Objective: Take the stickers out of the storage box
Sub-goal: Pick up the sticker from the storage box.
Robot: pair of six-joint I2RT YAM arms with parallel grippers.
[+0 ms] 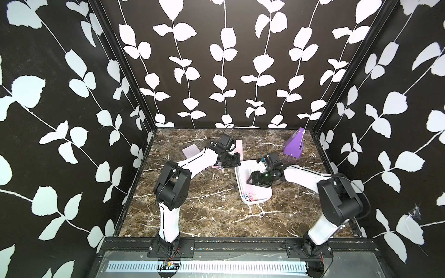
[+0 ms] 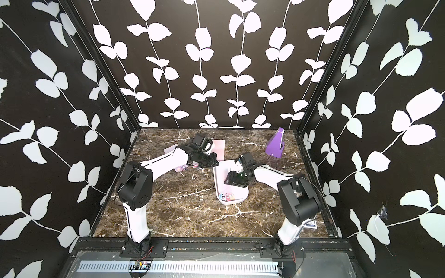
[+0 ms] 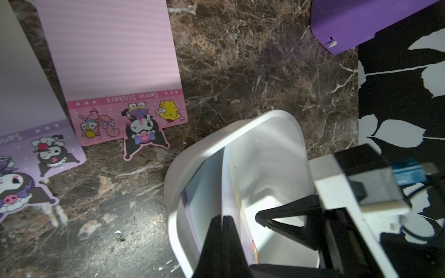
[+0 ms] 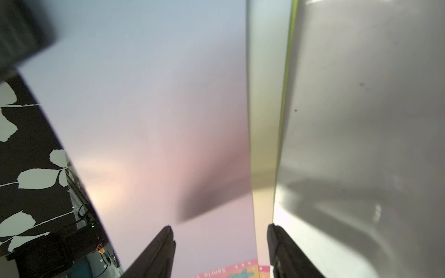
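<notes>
The white storage box [image 1: 243, 190] [image 2: 218, 190] lies right of the table's middle, with sticker sheets inside; their cartoon ends [image 1: 251, 196] show at its near end. My left gripper [image 3: 222, 217] [image 1: 234, 164] is at the box's far left corner, shut on the edge of a lilac-pink sticker sheet [image 3: 207, 192] [image 4: 144, 120] that stands tilted up out of the box. My right gripper [image 4: 220, 231] [image 1: 250, 179] hangs open inside the box, its fingers either side of that sheet's long edge and a yellow-green sheet [image 4: 265, 144]. Outside the box, a pink sticker sheet [image 3: 115, 60] and a lilac one [image 3: 36, 149] lie flat on the table.
A purple wedge-shaped object [image 1: 293, 144] [image 3: 349, 21] stands at the back right near the wall. A blue-patterned card box [image 2: 310, 223] peeks from behind the right arm at the front right. Patterned walls close in the marble table [image 1: 204, 216] on three sides.
</notes>
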